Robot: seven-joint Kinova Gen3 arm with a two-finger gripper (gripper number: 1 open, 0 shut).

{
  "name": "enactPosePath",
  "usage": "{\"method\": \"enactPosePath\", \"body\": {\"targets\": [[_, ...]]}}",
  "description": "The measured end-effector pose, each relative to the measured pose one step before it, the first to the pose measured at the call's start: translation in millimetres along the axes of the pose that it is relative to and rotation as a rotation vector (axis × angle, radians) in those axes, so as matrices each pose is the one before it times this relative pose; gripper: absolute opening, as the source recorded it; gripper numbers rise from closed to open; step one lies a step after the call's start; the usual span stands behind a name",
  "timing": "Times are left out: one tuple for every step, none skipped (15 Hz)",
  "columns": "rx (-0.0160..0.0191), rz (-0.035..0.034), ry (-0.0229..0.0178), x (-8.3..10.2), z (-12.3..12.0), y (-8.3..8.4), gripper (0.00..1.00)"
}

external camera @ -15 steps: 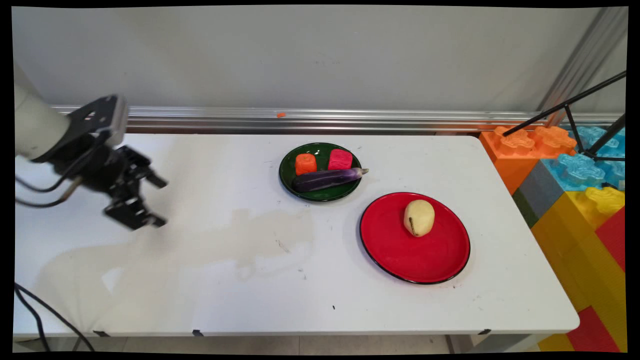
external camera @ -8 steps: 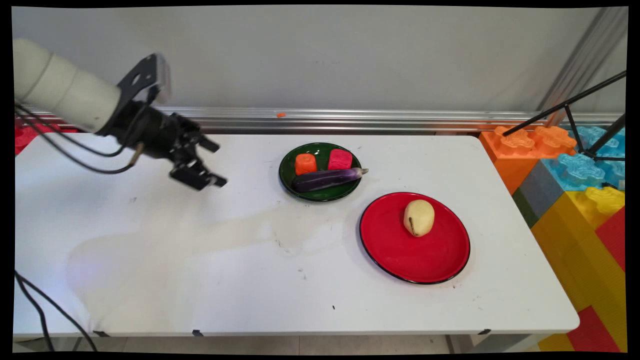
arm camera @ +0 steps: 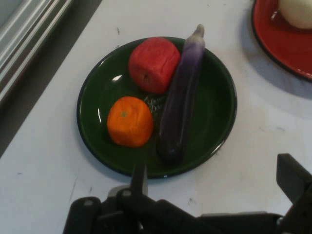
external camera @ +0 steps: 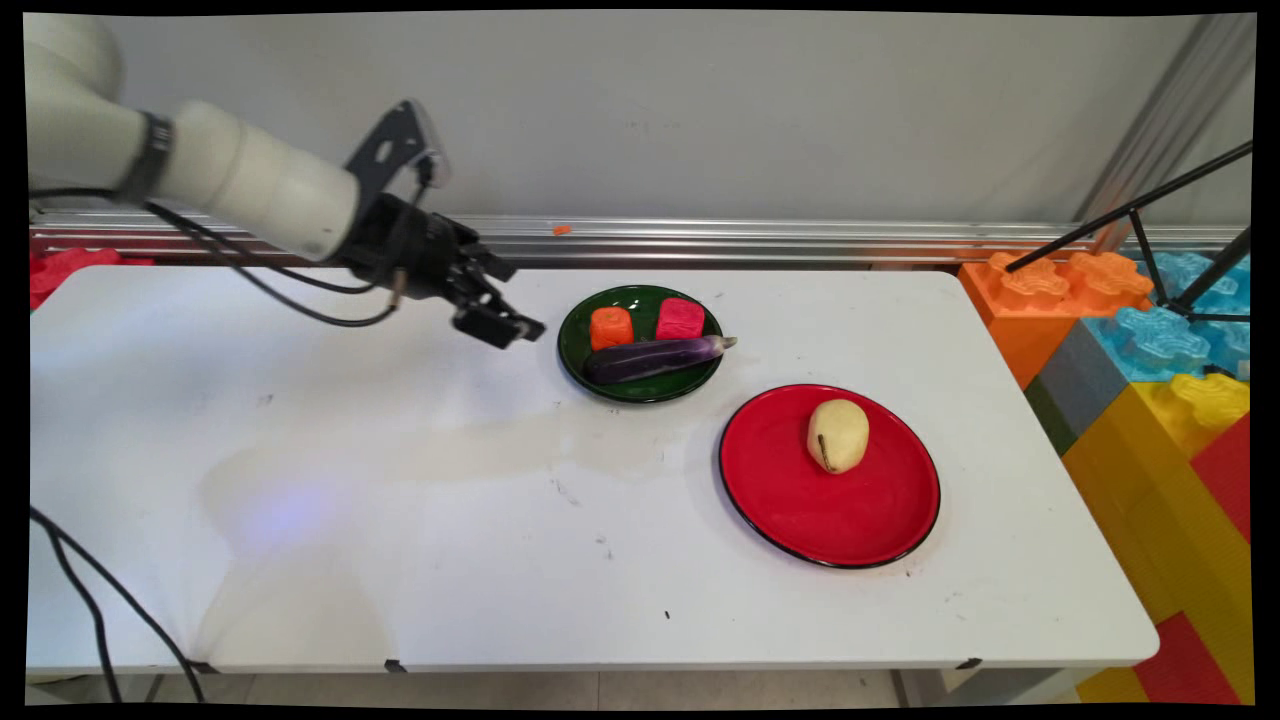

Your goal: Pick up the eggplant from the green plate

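Tool, fingers spread and empty, hangs beside the green plate holding orange, red fruit and eggplant; only the main view shows the pear whole on the red plate, on the bench.

No readable text here.
You'll find faint pale lettering on the green plate, between orange fruit and eggplant, but it's too small to read.

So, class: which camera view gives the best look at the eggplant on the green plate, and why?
The hand view: the eggplant fills much of the picture, lying on the green plate beside the orange piece and the red piece. The main view shows the eggplant whole too, but small, with the gripper just left of the plate.
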Motion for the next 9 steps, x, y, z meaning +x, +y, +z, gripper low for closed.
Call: {"method": "enactPosePath", "body": {"targets": [[0.00585,-0.00655,-0.00154,2.73,11.77,0.51,1.00],[0.00362,-0.00261,-0.00382,2.31,10.61,0.58,1.00],[0.00226,-0.00080,-0.00349,1.32,7.06,0.33,1.00],[0.00250,0.00115,-0.00592,1.99,10.84,0.67,1.00],[0.00291,0.00219,-0.00762,2.00,12.18,0.80,1.00],[0.00303,0.00341,-0.00848,1.80,11.73,0.71,1.00],[0.00356,0.00394,-0.00736,1.69,9.80,0.35,1.00],[0.00507,0.00499,-0.00868,2.18,10.77,0.17,1.00],[0.00600,0.00452,-0.00895,2.10,10.19,-0.10,1.00]]}}
